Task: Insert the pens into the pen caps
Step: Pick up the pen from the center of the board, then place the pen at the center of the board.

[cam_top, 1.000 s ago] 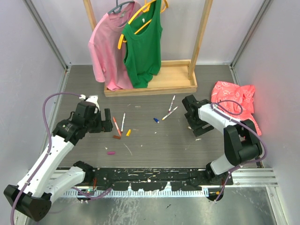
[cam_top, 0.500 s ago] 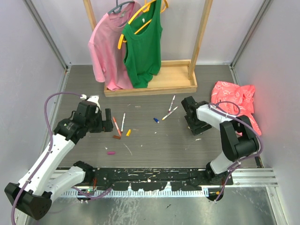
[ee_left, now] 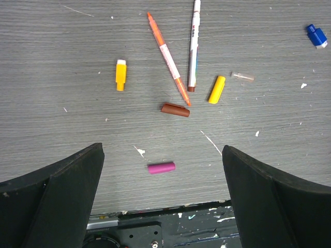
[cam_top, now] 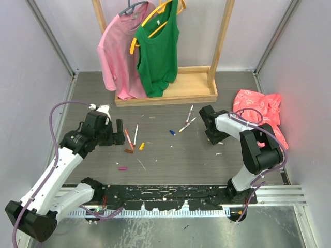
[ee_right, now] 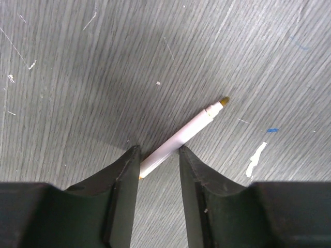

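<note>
- The right gripper (ee_right: 158,155) sits low over the table (ee_right: 77,77). Its jaws are narrowed to either side of the back end of a white pen (ee_right: 192,130) that lies flat. I cannot tell whether they pinch it.
- That pen's olive-yellow tip points away from the gripper and is bare.
- The left gripper (ee_left: 161,150) hangs with its jaws wide, holding nothing, above a loose group of pens and caps.
- Below it an orange pen (ee_left: 168,58) and a brown-tipped pen (ee_left: 194,46) lie close together, their near ends almost meeting beside a brown cap (ee_left: 175,110).
- A yellow cap (ee_left: 216,89) lies just right of the brown tip, and a yellow piece with a white end (ee_left: 120,75) lies apart on the left.
- A magenta cap (ee_left: 161,167) lies nearest the left gripper, between its fingers.
- A blue cap (ee_left: 315,36) lies well off to the right.
- In the top view, a far pen (cam_top: 190,113) and a near pen (cam_top: 187,125) lie between the blue cap and the right gripper.
</note>
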### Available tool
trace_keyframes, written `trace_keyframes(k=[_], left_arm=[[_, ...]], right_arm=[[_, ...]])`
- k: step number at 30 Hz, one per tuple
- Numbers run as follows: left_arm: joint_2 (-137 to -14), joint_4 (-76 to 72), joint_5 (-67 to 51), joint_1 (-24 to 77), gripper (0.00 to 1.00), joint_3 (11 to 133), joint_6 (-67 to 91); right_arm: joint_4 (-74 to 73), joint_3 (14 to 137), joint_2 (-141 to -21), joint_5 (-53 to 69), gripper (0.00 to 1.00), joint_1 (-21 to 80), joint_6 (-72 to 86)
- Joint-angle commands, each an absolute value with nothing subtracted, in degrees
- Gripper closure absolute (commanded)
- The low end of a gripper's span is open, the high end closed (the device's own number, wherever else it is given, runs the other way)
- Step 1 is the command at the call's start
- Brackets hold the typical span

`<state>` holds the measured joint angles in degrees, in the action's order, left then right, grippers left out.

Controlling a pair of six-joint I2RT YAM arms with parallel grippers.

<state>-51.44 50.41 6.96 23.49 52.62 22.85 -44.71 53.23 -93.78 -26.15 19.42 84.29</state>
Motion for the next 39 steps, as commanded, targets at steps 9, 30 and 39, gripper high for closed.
trace_keyframes(k=[9,30,39], left_arm=[[-51.45,47.93,6.16,23.29,0.02,52.96,21.84],[-51.41,47.58,5.42,23.29,0.02,52.83,21.88],[-50.39,47.61,6.36,23.29,0.02,52.74,22.13]], right_arm=[[-39.08,52.83,-92.89,-28.32,0.8,19.25,72.06],[-20.64,46.4,-79.71,-4.47,0.83,29.4,30.05],[-27.49,53.96,-88.63,-7.76,0.84,44.46,28.06]])
